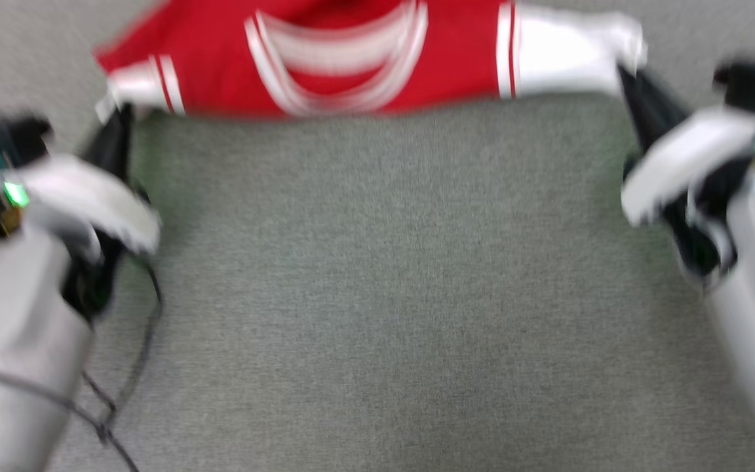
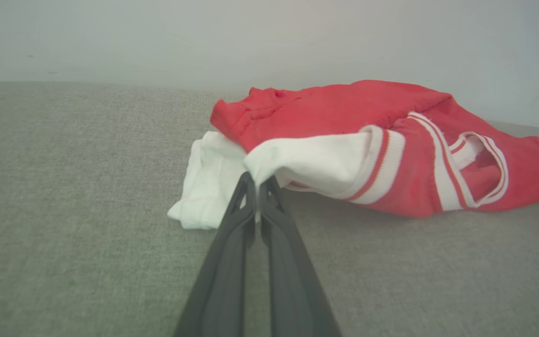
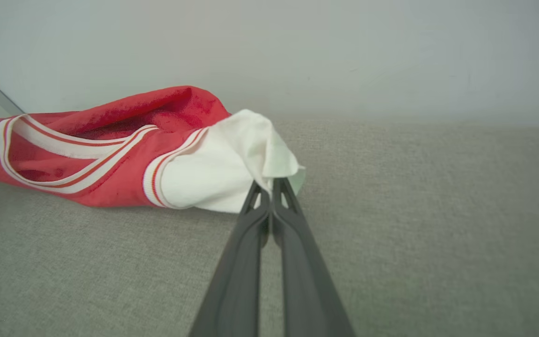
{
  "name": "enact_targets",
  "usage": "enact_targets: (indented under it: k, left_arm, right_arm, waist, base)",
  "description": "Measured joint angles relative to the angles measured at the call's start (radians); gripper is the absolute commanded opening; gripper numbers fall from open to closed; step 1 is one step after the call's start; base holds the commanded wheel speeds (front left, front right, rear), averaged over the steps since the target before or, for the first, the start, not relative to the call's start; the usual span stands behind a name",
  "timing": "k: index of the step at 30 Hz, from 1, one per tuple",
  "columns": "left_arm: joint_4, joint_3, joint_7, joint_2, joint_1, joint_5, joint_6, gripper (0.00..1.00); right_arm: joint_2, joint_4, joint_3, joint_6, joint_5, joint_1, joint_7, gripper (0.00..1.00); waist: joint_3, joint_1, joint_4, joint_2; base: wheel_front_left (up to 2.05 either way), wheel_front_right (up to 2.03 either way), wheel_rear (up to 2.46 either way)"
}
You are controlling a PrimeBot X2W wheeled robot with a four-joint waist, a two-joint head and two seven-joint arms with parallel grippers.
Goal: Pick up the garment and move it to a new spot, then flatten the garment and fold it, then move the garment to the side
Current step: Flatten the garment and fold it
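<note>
Garment: a red shirt with white short sleeves and red-and-white striped bands where the sleeves meet the red body and at the collar. It lies across the far part of the grey fabric surface, close to the pale wall, and is strung out sideways between the two arms. No lettering can be made out, since the head view is smeared and the wrist views show only bunched red and white cloth. The body is rumpled and heaped behind the collar rather than flat. The left gripper is pinched tight on the white edge of one sleeve, with no gap between its fingers. The right gripper is likewise clamped on the white tip of the other sleeve. Both pinched corners sit slightly raised, while the bulk appears to rest on the surface. Judgement: holding the two sleeve ends well apart puts tension across the shoulders, which suits dragging or carrying the shirt to a new spot and drawing it out flat. The open grey area nearer the robot looks like the likely landing place. Flattening and folding are not yet done. Loose cables trail beside the left forearm, well away from the shirt.
</note>
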Motion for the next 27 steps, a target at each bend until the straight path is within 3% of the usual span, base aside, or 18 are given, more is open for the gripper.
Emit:
enact_targets:
  k: [11, 20, 27]
  left_arm:
    - [-0.267, 0.051, -0.001, -0.011, 0.485, 0.028, 0.106, 0.00]
    - [-0.452, 0.045, 0.025, 0.032, 0.814, -0.008, 0.225, 0.00]
    - [-0.586, 0.039, 0.056, 0.050, 0.981, -0.036, 0.305, 0.00]
  right_arm:
    - [-0.019, -0.197, -0.114, 0.000, 0.030, 0.477, 0.060, 0.00]
    - [0.071, -0.385, -0.255, 0.000, -0.036, 0.875, 0.181, 0.00]
    - [0.129, -0.489, -0.300, 0.000, -0.105, 1.099, 0.302, 0.00]
  waist:
    - [-0.206, -0.0001, 0.023, 0.0000]
    - [-0.349, -0.0003, 0.035, 0.0000]
    - [-0.400, -0.0003, 0.029, 0.0000]
  base:
    - [0.00, 0.00, 0.00]
    - [0.00, 0.00, 0.00]
    - [0.00, 0.00, 0.00]
